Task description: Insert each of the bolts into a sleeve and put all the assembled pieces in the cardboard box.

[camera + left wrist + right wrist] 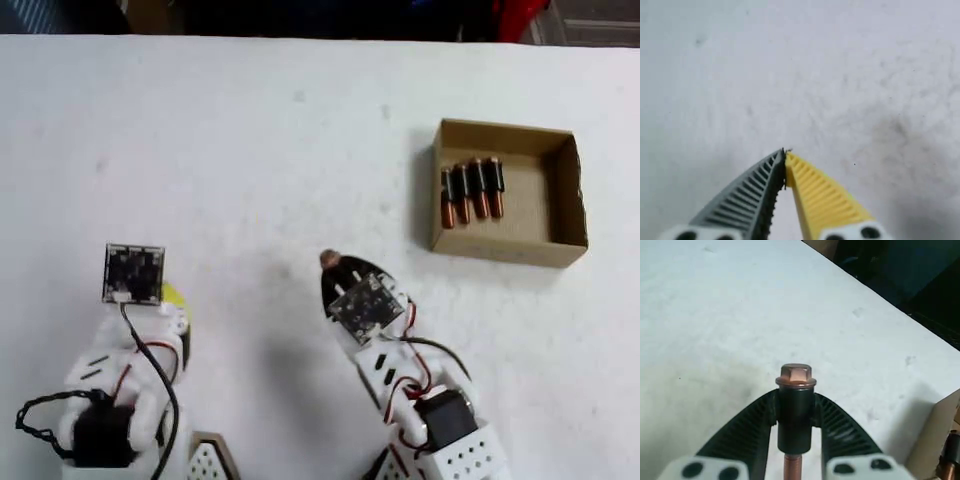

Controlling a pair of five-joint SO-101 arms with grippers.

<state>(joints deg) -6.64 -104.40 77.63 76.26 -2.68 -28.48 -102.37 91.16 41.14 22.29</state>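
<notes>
Right pincer (795,396) grips a sleeve (795,427) with a bolt (796,375) through it. Left pincer (785,153) is closed tip to tip. Four assembled pieces (472,192) lie in the box (505,247), far right.

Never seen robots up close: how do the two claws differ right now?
The left gripper is shut on nothing; the right gripper clamps a black sleeve with a copper bolt through it. Left fingers are grey and yellow, right fingers black. Both are above the white table.

Bright diffuse light; table (250,130) washed pale; soft faint shadow beside cardboard box (500,246); background dark.
</notes>
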